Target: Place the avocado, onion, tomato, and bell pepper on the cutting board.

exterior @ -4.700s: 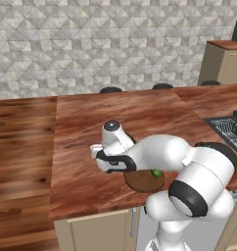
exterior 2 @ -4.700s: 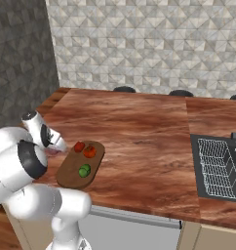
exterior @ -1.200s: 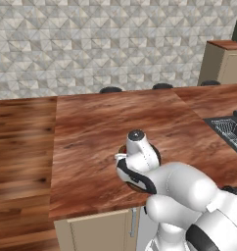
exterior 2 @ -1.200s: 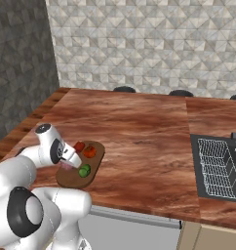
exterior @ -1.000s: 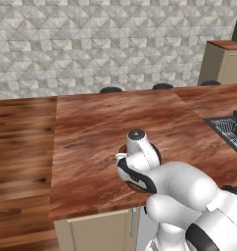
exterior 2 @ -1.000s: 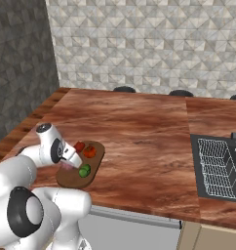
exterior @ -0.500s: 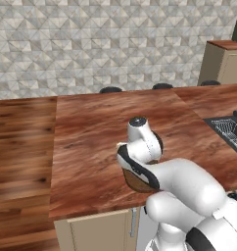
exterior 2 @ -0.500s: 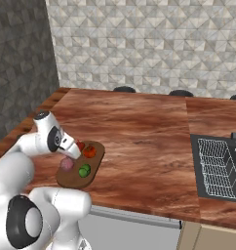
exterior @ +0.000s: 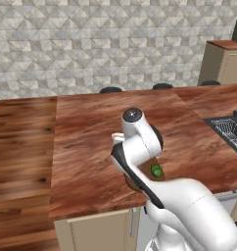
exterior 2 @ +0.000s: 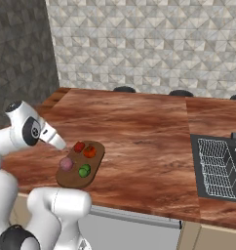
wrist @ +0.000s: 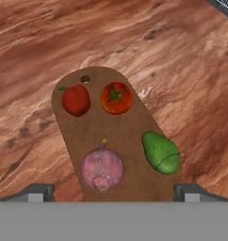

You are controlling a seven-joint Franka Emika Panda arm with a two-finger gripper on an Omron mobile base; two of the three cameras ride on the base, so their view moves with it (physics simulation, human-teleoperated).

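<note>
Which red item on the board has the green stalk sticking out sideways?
The bell pepper: deeper red, lumpy. The tomato beside it is rounder, orange-red.

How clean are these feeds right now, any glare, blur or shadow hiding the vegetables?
Hand view: sharp, even light, no glare; avocado, onion, tomato and bell pepper read clearly on the cutting board. Left base view: the arm blocks most of the board. Right base view: small but unobstructed.
</note>
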